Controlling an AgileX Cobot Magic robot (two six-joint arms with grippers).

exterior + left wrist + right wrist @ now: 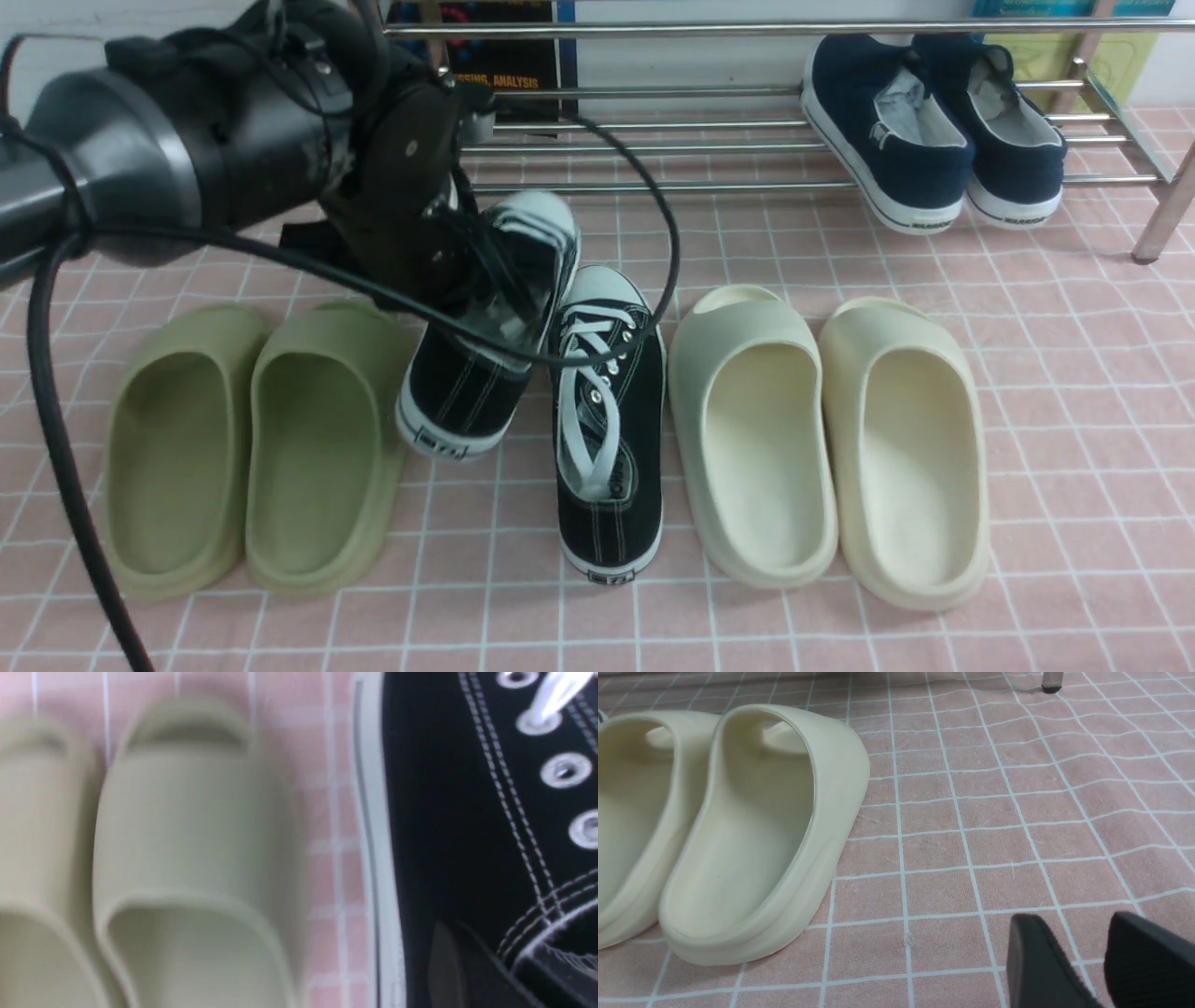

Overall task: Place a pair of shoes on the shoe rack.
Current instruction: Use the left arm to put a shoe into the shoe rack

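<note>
One black sneaker [471, 378] with white laces hangs tilted, heel up and toe low, above the pink checked cloth. My left gripper [464, 273] is shut on its side wall near the opening; in the left wrist view one dark finger [448, 961] presses the outside of that sneaker [444, 812], and the other finger is hidden. The second black sneaker [607, 439] lies flat beside it. The chrome shoe rack [653, 149] stands behind. My right gripper [1071, 921] hovers open over bare cloth, holding nothing.
Green slides [252, 448] lie left of the sneakers, and cream slides [822, 439] lie to their right. Navy slip-ons [934, 121] rest on the rack's right half. A black cable [56, 420] loops from my left arm. A rack leg [1162, 215] stands at the far right.
</note>
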